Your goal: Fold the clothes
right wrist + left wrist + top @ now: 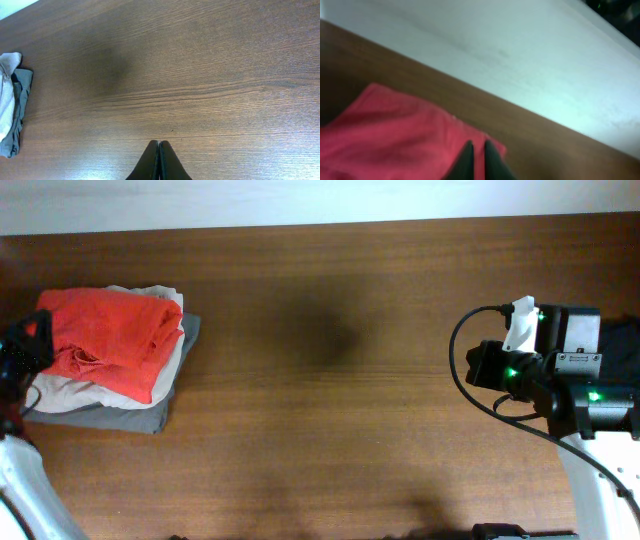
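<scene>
We note the orange-red T-shirt (115,330) atop the garment stack (140,418); right gripper (159,143) closed, empty; left gripper (477,145): cannot tell.

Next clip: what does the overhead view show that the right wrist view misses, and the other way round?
Only overhead: the red shirt, lying on top of the other garments, and the right arm with its cable and green lights. Only right wrist: a close look at its claw, tips pressed shut above bare wood. Both: the brown wooden table, plus the beige garment and the grey garment.
</scene>
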You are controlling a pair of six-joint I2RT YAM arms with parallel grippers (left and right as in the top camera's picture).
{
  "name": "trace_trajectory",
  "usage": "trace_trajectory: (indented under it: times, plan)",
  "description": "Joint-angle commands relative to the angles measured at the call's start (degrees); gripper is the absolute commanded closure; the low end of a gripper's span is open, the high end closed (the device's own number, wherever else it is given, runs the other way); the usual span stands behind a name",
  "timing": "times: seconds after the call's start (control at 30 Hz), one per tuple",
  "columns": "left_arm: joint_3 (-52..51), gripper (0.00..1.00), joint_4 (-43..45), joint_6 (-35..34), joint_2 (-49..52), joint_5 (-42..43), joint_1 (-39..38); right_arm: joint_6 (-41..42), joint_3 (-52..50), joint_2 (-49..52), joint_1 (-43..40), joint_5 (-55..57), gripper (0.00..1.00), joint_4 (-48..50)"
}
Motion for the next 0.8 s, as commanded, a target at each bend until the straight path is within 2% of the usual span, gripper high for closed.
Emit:
trace_trajectory:
  times: [0.0,0.13,0.2,0.3,0.43,0.57,0.77]
  plan:
    - [-0.33,0.99,7.87,-1.36,10.86,-0.61,-2.23,-0.07,0.24,0.7,-0.22,0.5,0.96,0.13]
    - [-0.33,0.99,9.01,-1.22,19.65,-0.31,-3.54,-0.07,0.24,0.76,-0.22,0.46,0.96,-0.17]
    - [-0.33,0.99,4.68,0.42,23.61,-0.44,-3.52,-0.07,0.24,0.74,-0.22,0.48,0.96,-0.52]
    - [-0.35,1.0,-2.73,6.54,28.39,-1.49,-3.48,-0.09,0.24,0.74,-0.22,0.5,0.96,-1.11]
    - [-0.46,1.0,-4.72,7.69,31.28,-3.93,-3.54,-0.07,0.24,0.74,-0.22,0.5,0.96,-0.52]
    - [-0.39,0.99,-4.5,7.39,29.33,-2.4,-2.78,-0.07,0.24,0.76,-0.22,0.48,0.96,-0.24]
    - [1.49,0.99,-4.5,1.97,18.82,5.64,-0.76,-0.09,0.24,0.74,-0.22,0.5,0.96,-0.22]
